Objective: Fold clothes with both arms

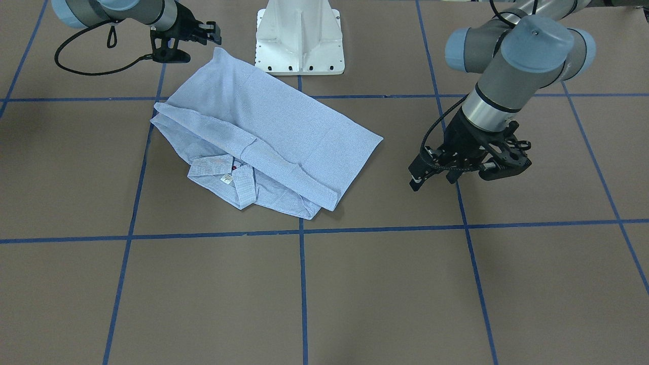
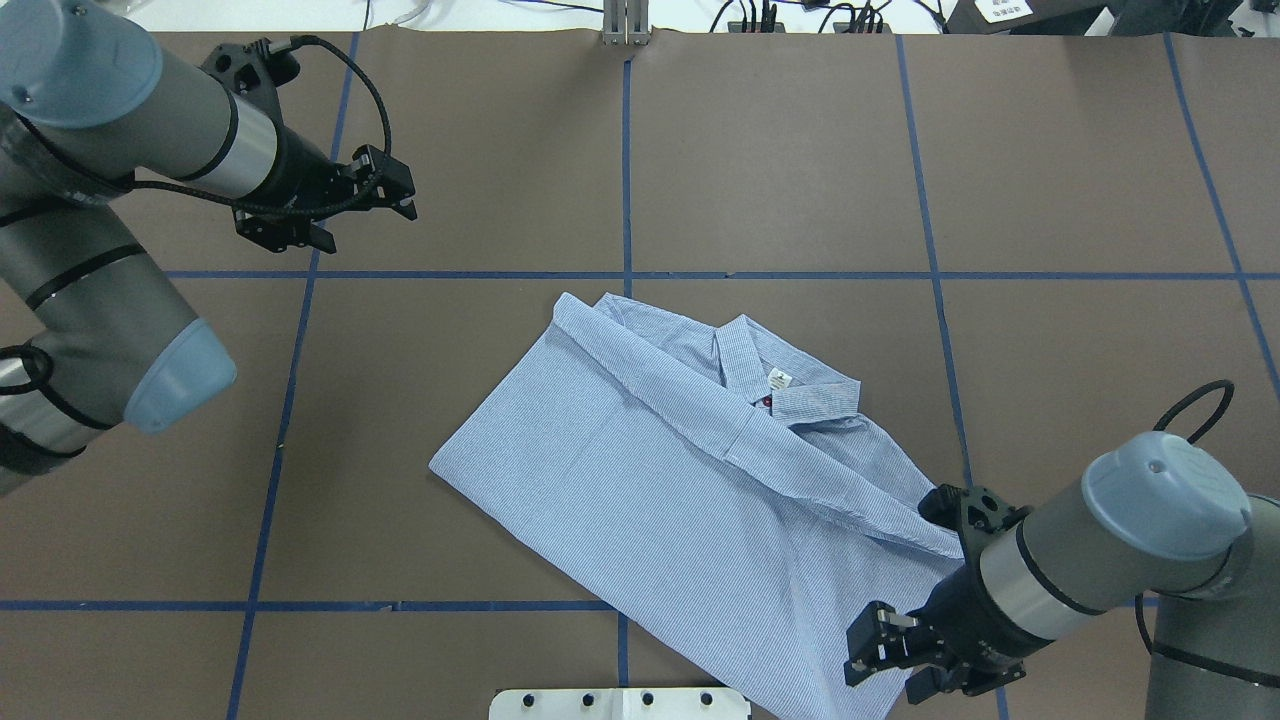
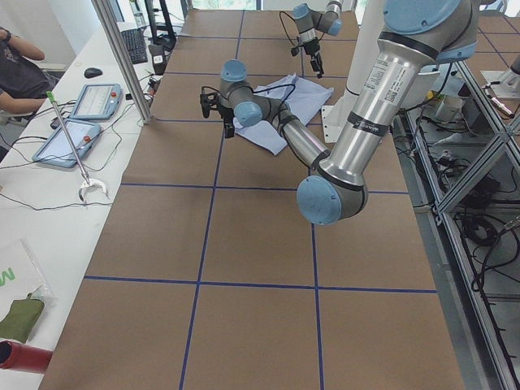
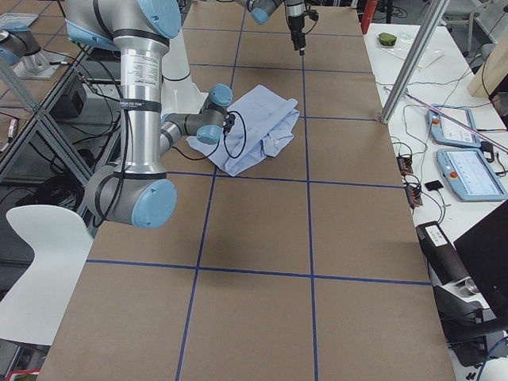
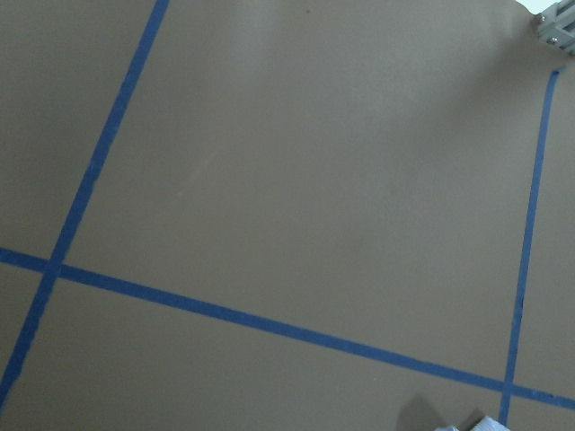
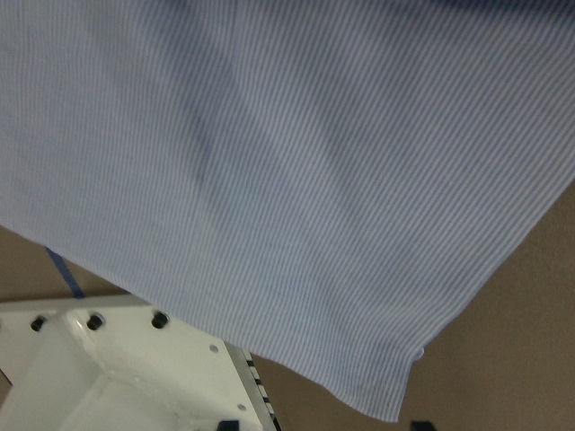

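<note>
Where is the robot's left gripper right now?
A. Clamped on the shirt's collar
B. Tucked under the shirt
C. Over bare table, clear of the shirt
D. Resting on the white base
C: in the overhead view the left gripper hangs open over the bare brown table, well apart from the shirt and holding nothing.

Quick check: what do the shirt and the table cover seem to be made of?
Shirt: thin woven cloth, likely cotton or a blend, matte; fine stripes show and it creases softly. Table cover: matte brown paper or card by its look, no glare. Blue lines on it: probably tape.
</note>
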### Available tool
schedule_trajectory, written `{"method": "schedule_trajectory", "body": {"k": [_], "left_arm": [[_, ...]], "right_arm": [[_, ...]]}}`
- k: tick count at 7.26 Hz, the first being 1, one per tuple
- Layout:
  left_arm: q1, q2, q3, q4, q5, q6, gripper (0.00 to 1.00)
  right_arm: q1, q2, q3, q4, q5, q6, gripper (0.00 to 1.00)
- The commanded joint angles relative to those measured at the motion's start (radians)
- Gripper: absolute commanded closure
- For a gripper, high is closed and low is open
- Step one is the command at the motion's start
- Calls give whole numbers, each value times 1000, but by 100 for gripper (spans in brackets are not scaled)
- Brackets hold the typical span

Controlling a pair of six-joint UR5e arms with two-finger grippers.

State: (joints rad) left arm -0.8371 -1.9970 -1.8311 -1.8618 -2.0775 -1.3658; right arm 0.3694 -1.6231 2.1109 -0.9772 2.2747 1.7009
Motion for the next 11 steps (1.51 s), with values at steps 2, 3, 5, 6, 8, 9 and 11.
{"method": "schedule_trajectory", "body": {"k": [2, 3, 5, 6, 8, 9, 11], "left_arm": [[220, 66, -122, -3, 35, -244, 2], [321, 61, -106, -5, 122, -307, 4], [394, 31, -4, -13, 183, -349, 7], [392, 29, 19, -11, 216, -346, 7], [391, 40, 36, -7, 235, -346, 10], [389, 40, 38, -5, 235, -349, 12], [388, 44, 42, 0, 235, -349, 13]], "right_arm": [[219, 58, -5, 0, 0, -39, 0], [267, 101, -6, 0, -1, -44, 0], [290, 129, -6, 0, -12, -44, 0], [290, 140, -8, 0, -14, -44, 0], [290, 140, -6, 0, -14, -44, 0], [290, 140, -6, 0, -15, -44, 0], [290, 140, -9, 0, -15, -44, 0]]}}
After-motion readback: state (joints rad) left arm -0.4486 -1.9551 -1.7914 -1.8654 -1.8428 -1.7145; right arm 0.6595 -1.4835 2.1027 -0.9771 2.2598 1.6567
